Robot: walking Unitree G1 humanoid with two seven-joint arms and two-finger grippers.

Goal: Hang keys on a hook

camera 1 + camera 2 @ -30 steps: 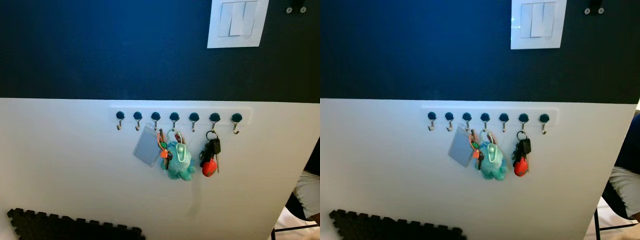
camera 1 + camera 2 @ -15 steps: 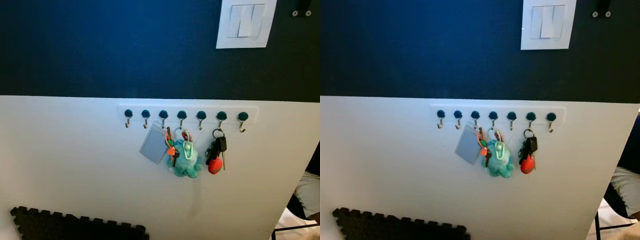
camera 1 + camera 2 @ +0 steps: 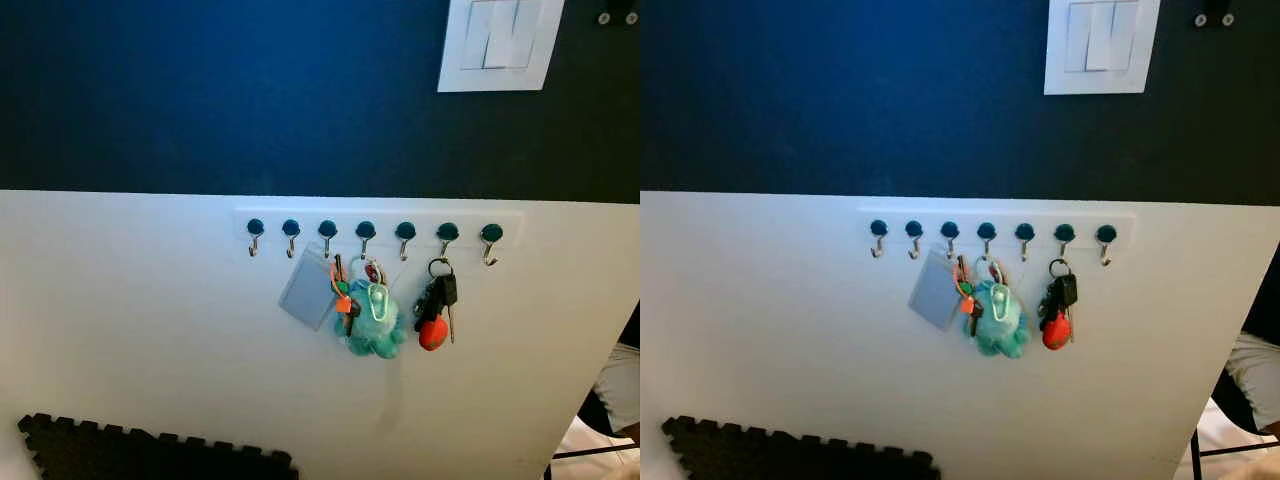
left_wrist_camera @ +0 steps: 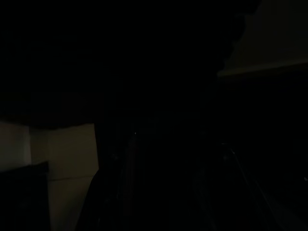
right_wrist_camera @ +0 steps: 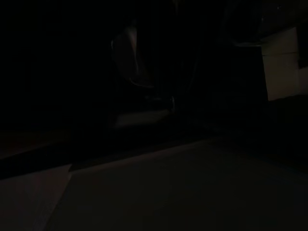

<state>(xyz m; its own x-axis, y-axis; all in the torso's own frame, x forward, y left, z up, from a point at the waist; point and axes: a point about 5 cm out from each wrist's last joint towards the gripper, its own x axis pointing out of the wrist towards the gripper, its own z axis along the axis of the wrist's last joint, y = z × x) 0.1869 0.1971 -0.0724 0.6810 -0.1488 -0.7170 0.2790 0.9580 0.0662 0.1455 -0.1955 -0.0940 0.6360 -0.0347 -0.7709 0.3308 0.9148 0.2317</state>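
I see a white rail of seven blue-capped metal hooks [image 3: 366,235] on the wall. A black key bunch with a red fob [image 3: 436,310] hangs on the sixth hook from the left. Beside it hang a teal plush keychain [image 3: 372,322] and a grey card holder [image 3: 307,292]. White light switch [image 3: 500,44] above, black foam mat [image 3: 140,452] below. Wrist feeds too dark: I cannot tell either gripper's opening or hold.

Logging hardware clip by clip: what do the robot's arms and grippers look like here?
Little can be made out, as both wrist views are very dark. The left gripper reads as long black shapes with thin glints along their edges. The right gripper is a black mass beside a pale curved highlight. Cables, markings and the arms' colour are too dark to tell.
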